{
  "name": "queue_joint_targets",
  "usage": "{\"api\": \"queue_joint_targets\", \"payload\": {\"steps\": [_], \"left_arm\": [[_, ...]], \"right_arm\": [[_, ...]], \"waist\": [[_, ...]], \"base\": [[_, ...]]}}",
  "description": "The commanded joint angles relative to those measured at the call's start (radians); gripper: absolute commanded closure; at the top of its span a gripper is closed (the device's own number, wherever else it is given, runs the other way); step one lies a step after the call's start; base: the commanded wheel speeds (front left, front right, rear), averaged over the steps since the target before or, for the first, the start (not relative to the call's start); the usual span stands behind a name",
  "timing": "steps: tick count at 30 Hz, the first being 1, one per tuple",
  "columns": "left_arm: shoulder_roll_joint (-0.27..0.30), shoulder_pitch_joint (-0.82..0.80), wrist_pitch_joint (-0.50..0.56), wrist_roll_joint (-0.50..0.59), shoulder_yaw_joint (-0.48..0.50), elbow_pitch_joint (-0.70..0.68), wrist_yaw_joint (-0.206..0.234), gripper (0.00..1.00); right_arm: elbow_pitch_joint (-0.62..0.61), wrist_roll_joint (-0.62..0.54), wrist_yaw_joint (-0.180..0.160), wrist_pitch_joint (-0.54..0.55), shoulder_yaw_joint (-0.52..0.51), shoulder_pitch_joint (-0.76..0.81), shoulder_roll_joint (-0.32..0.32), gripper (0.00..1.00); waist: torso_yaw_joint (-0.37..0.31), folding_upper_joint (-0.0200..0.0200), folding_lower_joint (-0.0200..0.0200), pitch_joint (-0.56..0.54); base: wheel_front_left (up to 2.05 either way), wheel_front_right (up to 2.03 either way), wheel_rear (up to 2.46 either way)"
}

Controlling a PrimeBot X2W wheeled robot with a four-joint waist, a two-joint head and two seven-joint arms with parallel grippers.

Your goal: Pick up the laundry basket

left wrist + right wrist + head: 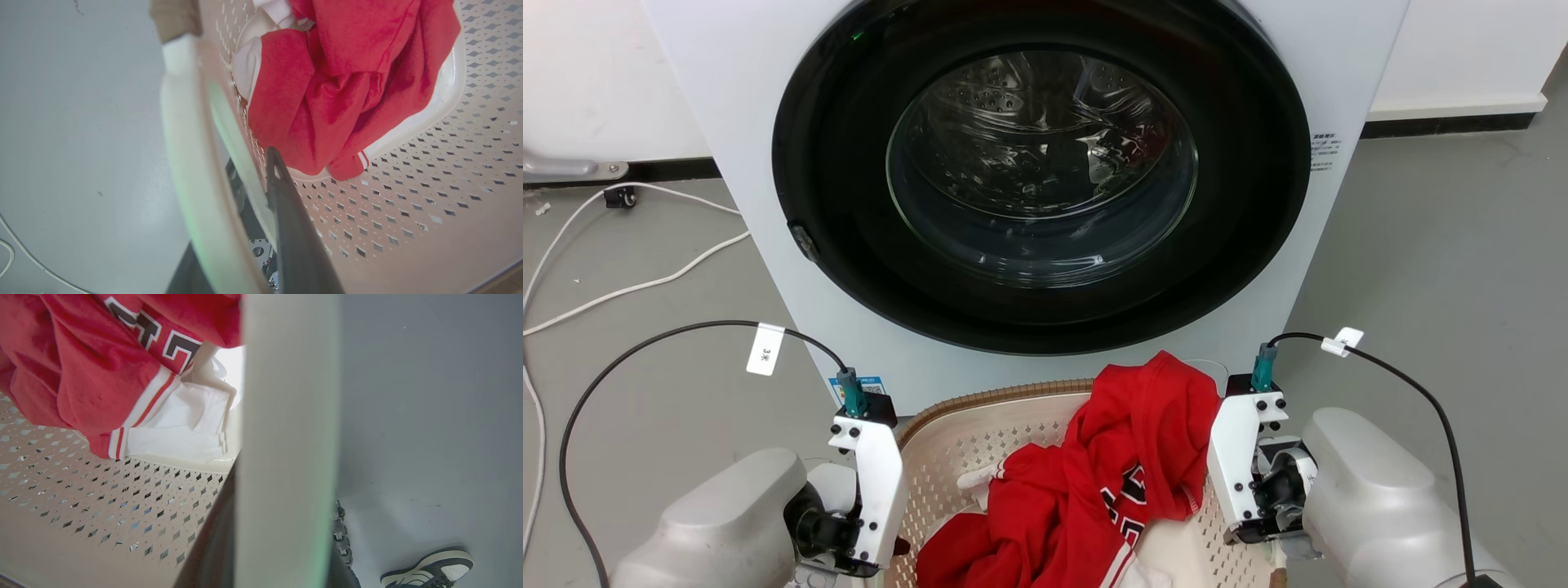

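Cream perforated plastic, the laundry basket (980, 441) lies at 6 o'clock of the washing machine (727, 98), with a red garment (1094, 482) inside. The left claw (229, 204) straddles its 9 o'clock handle (184, 122), but I cannot tell how tightly. The right claw (282, 531) is pressed against both sides of the 3 o'clock handle (286, 396).

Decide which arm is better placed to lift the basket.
Neither, as far as I can tell; each is at its own handle. The right end effector straddles the right handle, which fills the gap between the fingers; the left end effector straddles the left handle too, but I cannot tell how tightly. The lift likely needs both.
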Motion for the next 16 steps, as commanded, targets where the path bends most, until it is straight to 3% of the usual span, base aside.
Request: {"api": "queue_joint_targets", "payload": {"steps": [1,16], "left_arm": [[0.026,-0.007,0.014,0.010,-0.009,0.013,-0.004,1.00],[0.025,-0.010,0.024,0.008,-0.010,0.021,-0.004,1.00]], "right_arm": [[0.006,-0.007,0.012,-0.004,0.013,-0.021,-0.030,1.00],[0.022,0.028,0.012,-0.011,0.045,-0.025,-0.031,1.00]], "waist": [[0.000,0.0000,0.0000,0.000],[0.003,0.0000,0.0000,-0.005]], "base": [[0.00,0.00,0.00],[0.00,0.00,0.00]]}}
